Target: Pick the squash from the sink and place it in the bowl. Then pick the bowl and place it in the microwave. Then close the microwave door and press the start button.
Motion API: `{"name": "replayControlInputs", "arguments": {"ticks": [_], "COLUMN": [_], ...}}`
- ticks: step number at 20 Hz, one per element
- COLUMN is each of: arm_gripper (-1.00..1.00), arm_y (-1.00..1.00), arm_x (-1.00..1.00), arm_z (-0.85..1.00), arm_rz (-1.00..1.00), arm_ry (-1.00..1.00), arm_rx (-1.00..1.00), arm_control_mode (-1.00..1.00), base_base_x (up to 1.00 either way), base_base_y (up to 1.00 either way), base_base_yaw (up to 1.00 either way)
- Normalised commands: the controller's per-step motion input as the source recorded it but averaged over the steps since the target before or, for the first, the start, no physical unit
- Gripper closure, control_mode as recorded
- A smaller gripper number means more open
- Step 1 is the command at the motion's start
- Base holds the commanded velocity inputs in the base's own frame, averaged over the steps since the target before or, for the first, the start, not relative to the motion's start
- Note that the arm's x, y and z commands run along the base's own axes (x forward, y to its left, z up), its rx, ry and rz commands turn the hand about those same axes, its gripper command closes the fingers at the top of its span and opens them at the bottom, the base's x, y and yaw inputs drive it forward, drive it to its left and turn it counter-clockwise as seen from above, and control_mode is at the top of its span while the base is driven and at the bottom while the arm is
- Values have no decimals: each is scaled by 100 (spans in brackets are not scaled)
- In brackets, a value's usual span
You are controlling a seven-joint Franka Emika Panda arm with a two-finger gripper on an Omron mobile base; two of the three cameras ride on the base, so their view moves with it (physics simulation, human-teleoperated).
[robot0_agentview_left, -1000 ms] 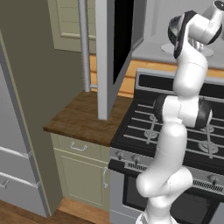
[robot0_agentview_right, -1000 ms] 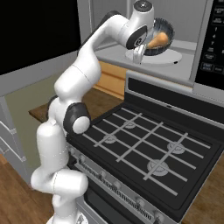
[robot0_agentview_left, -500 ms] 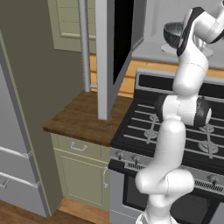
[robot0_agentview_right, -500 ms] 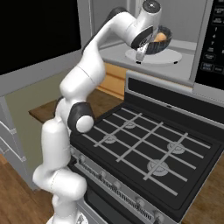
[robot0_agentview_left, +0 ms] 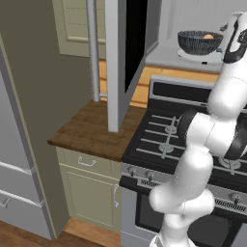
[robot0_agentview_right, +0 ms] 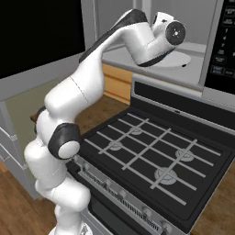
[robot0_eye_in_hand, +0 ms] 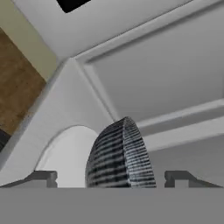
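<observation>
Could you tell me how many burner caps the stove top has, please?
4 on the stove: front left cap, front right cap, rear left cap, rear right cap; none looks hidden.

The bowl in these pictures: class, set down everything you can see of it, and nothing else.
The bowl is round and dark grey-black, its outside covered in fine pale lines. It stands upright on the white turntable plate inside the microwave, with the tan-orange squash showing above its rim. In the hand view its ribbed side rises between the two dark fingers, which stand apart on either side without touching it.
</observation>
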Motion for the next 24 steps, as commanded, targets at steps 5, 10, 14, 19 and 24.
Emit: {"name": "replayControlInputs", "arguments": {"ticks": [5,10,14,19,24], "arm_gripper": [-100,-100,-100,-100,-100], "arm_y": [77,37,24,13,11], "arm_x": [-85,-100,-100,-100,-100], "arm_z": [-26,24,22,32,18], "arm_rz": [0,0,0,0,0], "arm_ry": [-46,-1,0,3,1], "arm_rx": [0,0,0,0,-4], "arm_control_mode": [-100,-100,-100,-100,-100], "base_base_x": [0,0,0,0,0], "base_base_y": [0,0,0,0,0], "base_base_yaw": [0,0,0,0,0]}}
